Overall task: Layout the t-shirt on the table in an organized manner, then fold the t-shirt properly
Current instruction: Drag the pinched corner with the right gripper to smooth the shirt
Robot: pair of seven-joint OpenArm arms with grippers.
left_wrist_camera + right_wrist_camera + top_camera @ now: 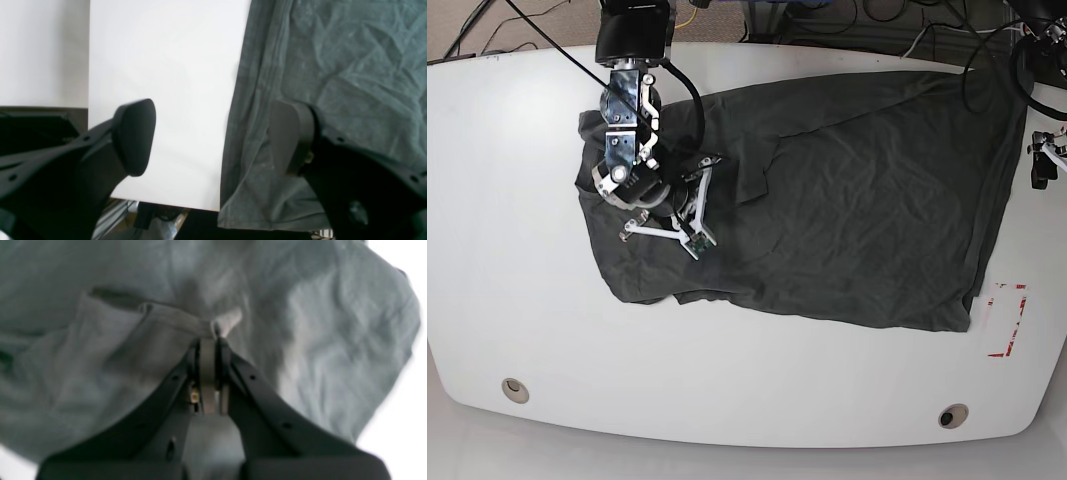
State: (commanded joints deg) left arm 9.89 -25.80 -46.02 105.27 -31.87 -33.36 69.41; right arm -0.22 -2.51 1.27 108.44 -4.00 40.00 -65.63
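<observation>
1. The right claw point(209, 340) has its jaws pressed together on a pinched ridge of the t-shirt point(827, 190). In the right wrist view the cloth bunches up at the fingertips, though that picture is blurred.
2. The left claw point(213, 140) has its jaws wide apart and holds nothing. One pad point(135, 136) is over the bare table point(166, 100), the other pad point(290, 136) over the shirt's hemmed edge, so the edge runs between them.
3. The shirt lies spread across the middle of the table, wrinkled and only roughly flat. In the base view its long axis runs from the right claw's side across to the far end by the left arm.
4. From the right claw the bulk of the cloth stretches away toward the left arm, with a rumpled portion just around and behind the claw. This looks like the laying-out stage, not yet folding.
5. The right arm is already on the cloth. The left claw straddles an edge and, I judge, need only close to take it, so the two could pull the shirt taut along its length.
6. No brand, label or writing is readable on the shirt. A red tape mark point(1010, 318) lies on the table toward its near right corner.
</observation>
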